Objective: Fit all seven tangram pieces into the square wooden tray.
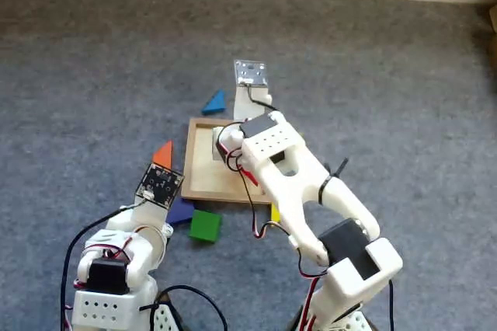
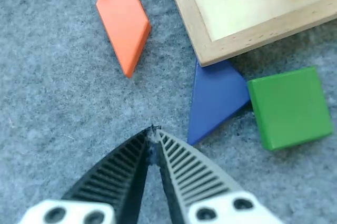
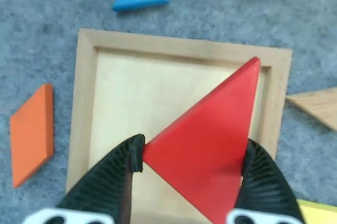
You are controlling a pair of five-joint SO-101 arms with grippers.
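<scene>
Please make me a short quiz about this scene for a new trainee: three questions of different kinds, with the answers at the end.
1. True or false: the left gripper is shut and holds nothing.
2. Choose one. The red wooden triangle is: A) gripped by the right gripper above the square wooden tray; B) lying released outside the tray; C) gripped by the left gripper.
3. Fill in: between the orange parallelogram piece and the green square block lies a dark blue ___.
Key: 1 true; 2 A; 3 dark blue triangle.
</scene>
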